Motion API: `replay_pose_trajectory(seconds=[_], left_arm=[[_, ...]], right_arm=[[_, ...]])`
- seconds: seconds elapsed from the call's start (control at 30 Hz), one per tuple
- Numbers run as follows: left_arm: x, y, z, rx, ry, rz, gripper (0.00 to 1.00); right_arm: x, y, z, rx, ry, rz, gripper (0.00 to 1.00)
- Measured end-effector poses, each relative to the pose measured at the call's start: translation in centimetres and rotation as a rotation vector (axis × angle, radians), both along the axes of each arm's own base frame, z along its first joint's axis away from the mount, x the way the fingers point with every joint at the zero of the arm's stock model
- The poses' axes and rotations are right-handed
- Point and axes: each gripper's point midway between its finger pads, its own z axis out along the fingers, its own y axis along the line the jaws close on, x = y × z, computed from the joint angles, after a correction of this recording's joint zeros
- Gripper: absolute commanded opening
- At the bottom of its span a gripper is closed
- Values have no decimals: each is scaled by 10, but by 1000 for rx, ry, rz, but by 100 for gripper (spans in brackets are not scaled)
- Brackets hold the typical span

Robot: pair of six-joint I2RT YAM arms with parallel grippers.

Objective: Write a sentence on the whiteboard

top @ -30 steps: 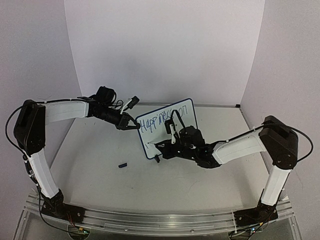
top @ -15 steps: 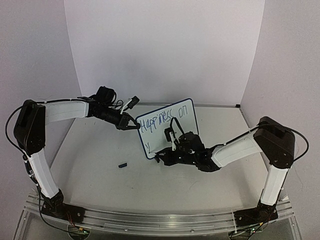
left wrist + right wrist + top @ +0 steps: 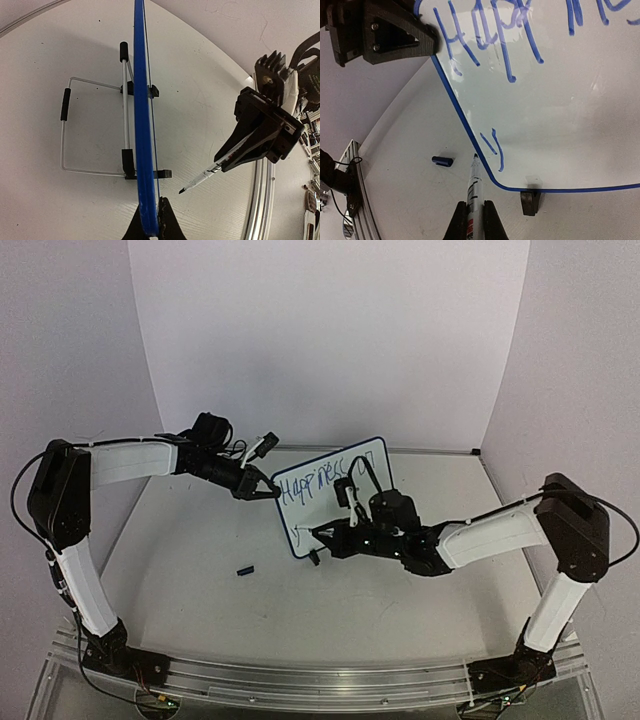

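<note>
Whiteboard (image 3: 305,515), small, rectangular and white with rounded corners and a thin dark-blue rim, stands upright on the pale bench (image 3: 200,580) between the two tools. The left tool (image 3: 272,491) is pinched narrow on the whiteboard's upper left edge, one finger on each face. Below that tool a small dark-blue cap (image 3: 245,569) lies on the bench, apart from the board. On the side away from the right tool, a bent silver wire stand (image 3: 65,130) with black tips props the board, and black clip feet (image 3: 162,174) grip its bottom rim. Dark-blue handwritten lettering (image 3: 490,35) slants across the face, with a lone "y" stroke just ahead of the right tool. The right tool (image 3: 472,220) is closed around a slim white marker pen (image 3: 474,190). The pen's dark tip sits just beside the board's lower left corner, a gap off its face.
</note>
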Motion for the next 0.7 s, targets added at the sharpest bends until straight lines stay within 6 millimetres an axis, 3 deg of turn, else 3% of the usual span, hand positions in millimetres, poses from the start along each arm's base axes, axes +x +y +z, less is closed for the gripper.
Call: replay_pose_trajectory(seconds=[0.13, 0.37, 0.7], left_arm=[[0, 0, 0, 0, 0, 0, 0], [0, 0, 0, 0, 0, 0, 0], [0, 0, 0, 0, 0, 0, 0]], right_arm=[[8, -5, 16, 33, -23, -20, 0], [23, -17, 12, 27, -11, -62, 0], [24, -18, -4, 1, 13, -61, 0]])
